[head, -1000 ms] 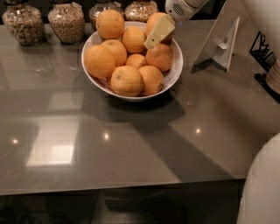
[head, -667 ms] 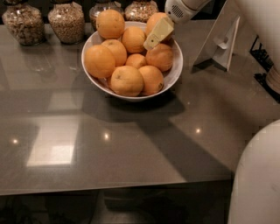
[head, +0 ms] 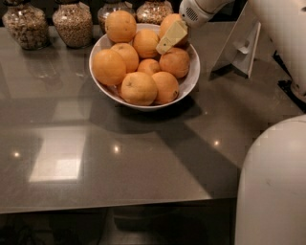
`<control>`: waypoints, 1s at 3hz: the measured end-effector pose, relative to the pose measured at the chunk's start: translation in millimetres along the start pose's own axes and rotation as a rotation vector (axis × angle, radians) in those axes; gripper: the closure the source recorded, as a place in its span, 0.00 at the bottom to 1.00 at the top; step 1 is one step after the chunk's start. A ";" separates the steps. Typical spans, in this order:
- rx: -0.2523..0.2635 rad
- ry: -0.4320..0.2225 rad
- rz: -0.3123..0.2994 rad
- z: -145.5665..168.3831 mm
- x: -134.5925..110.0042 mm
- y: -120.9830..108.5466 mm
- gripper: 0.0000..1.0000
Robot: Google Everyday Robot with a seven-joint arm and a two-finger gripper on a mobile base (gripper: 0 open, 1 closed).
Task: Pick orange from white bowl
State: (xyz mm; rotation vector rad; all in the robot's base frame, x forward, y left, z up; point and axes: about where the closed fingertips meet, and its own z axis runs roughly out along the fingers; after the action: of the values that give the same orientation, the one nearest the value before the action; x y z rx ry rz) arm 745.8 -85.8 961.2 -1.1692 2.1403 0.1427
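White robot arm (head: 206, 6) extends from upper right of frame; its cream-padded gripper (head: 170, 37) points down-left at upper centre.

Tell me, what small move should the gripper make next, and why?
Probably lower it slightly around the rear right orange. The gripper is over the right side of the bowl, close against that orange, which rests on the pile, not yet lifted.

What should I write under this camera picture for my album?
Robot gripper poised by the back-right orange in a white bowl, near grain jars.
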 end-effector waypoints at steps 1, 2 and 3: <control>-0.004 -0.012 0.007 3.9 -9.0 -2.4 0.10; -0.008 -0.017 0.011 6.5 -15.4 -3.3 0.29; -0.011 -0.003 0.015 6.5 -14.2 -3.1 0.52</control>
State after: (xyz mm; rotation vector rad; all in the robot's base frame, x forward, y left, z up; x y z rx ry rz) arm 756.7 -75.1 965.6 -1.1589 2.1486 0.1632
